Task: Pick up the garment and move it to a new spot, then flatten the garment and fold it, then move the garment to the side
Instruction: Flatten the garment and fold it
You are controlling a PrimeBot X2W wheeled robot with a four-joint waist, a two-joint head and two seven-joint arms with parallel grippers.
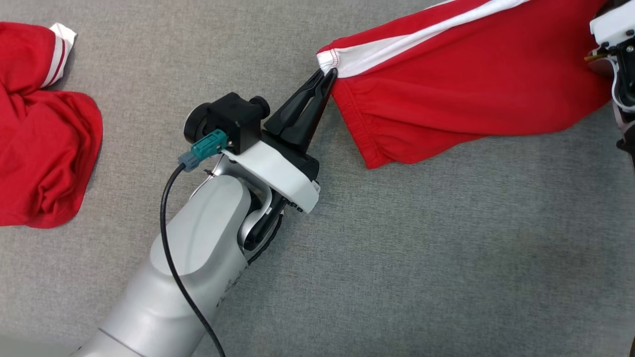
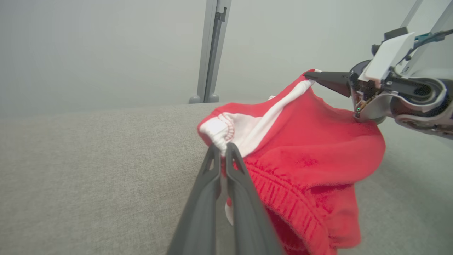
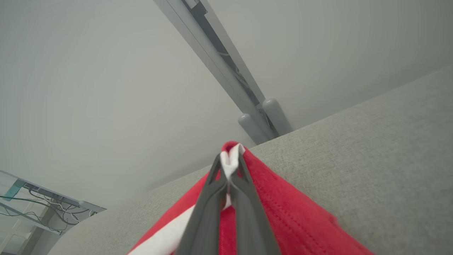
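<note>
The garment (image 1: 461, 84) is red with a white stripe and hangs stretched above the grey table (image 1: 421, 258), at the upper right of the head view. My left gripper (image 1: 328, 75) is shut on its white-edged corner. In the left wrist view the same gripper (image 2: 222, 146) pinches the gathered white hem of the garment (image 2: 311, 159). My right gripper (image 2: 307, 74) holds the opposite corner higher up, off to the right. The right wrist view shows that gripper (image 3: 230, 159) shut on a white and red fold of the garment (image 3: 283, 216).
A second red garment (image 1: 44, 129) with white stripes lies crumpled at the table's left edge. A grey post (image 2: 212, 49) stands behind the table's far edge. Bare grey cloth surface spreads below and between the arms.
</note>
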